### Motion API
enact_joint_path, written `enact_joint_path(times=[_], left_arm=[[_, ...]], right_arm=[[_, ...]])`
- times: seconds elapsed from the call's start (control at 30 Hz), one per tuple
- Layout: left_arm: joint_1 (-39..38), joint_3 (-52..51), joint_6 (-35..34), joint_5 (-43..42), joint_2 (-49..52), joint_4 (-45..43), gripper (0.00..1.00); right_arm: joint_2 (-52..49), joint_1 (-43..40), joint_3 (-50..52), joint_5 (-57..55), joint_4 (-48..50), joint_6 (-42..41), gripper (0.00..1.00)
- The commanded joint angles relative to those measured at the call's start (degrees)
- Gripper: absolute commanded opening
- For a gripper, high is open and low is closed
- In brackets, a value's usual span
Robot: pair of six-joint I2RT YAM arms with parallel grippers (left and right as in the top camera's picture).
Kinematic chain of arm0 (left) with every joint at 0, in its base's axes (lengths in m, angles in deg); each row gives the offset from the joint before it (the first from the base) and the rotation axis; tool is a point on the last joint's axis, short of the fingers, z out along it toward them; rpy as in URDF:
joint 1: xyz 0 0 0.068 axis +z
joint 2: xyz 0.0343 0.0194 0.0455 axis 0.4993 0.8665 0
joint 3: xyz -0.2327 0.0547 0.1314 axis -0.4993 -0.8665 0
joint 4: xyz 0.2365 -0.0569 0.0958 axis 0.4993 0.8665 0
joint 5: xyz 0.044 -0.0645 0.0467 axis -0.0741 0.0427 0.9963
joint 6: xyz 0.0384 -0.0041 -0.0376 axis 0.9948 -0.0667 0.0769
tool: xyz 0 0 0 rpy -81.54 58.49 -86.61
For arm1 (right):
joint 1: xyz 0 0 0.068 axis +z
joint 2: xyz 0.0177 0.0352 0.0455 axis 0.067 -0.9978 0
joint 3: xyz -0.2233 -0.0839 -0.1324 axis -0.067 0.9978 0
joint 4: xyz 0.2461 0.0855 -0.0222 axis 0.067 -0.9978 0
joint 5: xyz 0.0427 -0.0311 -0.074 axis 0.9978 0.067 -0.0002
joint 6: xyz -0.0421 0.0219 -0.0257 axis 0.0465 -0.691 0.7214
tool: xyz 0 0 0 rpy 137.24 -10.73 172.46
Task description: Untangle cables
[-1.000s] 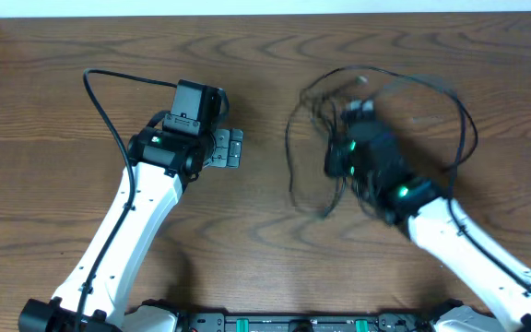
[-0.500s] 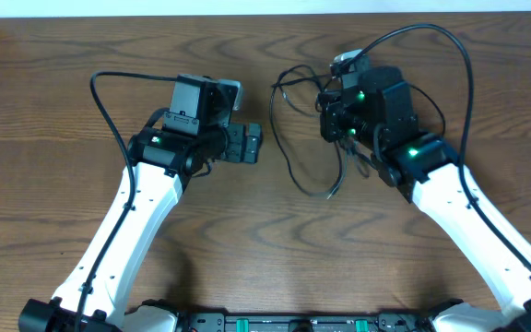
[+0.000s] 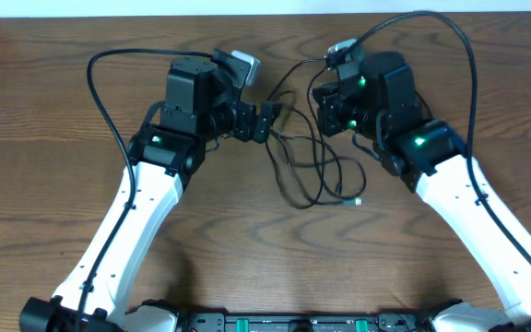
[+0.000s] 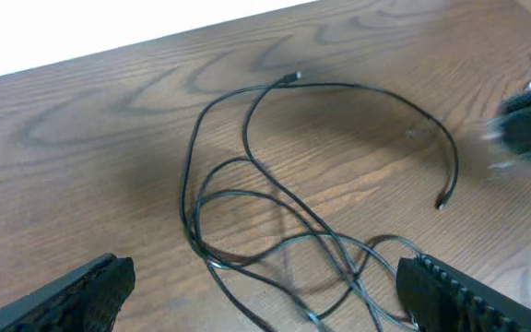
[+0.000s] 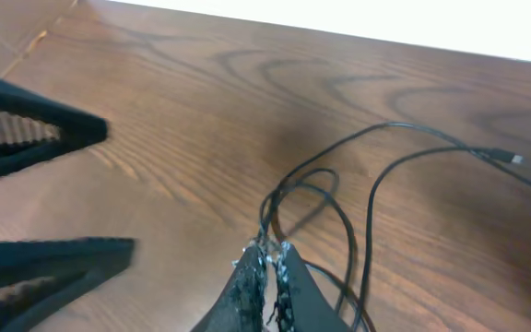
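The thin black tangled cables (image 3: 312, 166), at twelve o'clock on the brown wooden table (image 3: 44, 111), lie loose below the shut fingers of the right gripper (image 5: 267, 254), still to be pulled apart; a loop should next be taken by the wide-fingered left gripper (image 3: 265, 123).

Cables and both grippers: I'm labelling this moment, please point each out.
cables (image 4: 184, 189), left wrist view, left arc of the black loop.
left gripper (image 3: 265, 123), overhead view, gap between its open fingers.
right gripper (image 5: 267, 251), right wrist view, tips shut above the cables.
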Motion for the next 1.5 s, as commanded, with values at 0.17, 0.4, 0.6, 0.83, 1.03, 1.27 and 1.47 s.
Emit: enact_joint_path(times=[0.17, 0.4, 0.6, 0.83, 1.03, 1.27, 1.47], left_arm=[[-0.2, 0.3, 3.3, -0.9, 6.3, 2.7, 0.88], [-2.5, 0.3, 3.3, -0.9, 12.4, 4.9, 0.86], [-6.3, 0.3, 3.3, -0.9, 16.7, 2.1, 0.86], [-8.5, 0.3, 3.3, -0.6, 19.9, -4.2, 0.87], [-8.5, 0.3, 3.3, 3.2, 22.6, -7.8, 0.87], [-8.5, 0.3, 3.4, 11.9, 24.0, -9.8, 0.75], [-8.5, 0.3, 3.3, 14.4, 27.9, -12.2, 0.65]], right_arm=[[0.7, -0.1, -8.1, -4.7, -10.8, 1.8, 0.89], [0.6, -0.2, -7.8, -16.7, -25.5, -2.9, 0.99], [0.6, -0.2, -7.8, -16.6, -30.8, -2.9, 0.99], [0.6, 0.0, -7.8, -15.2, -34.4, -4.4, 0.99], [0.6, 0.8, -7.8, -14.0, -36.3, -4.4, 0.99], [0.7, 2.3, -7.8, -14.0, -37.2, -4.6, 0.99], [2.0, 3.7, -7.8, -14.0, -37.9, -4.8, 0.99]])
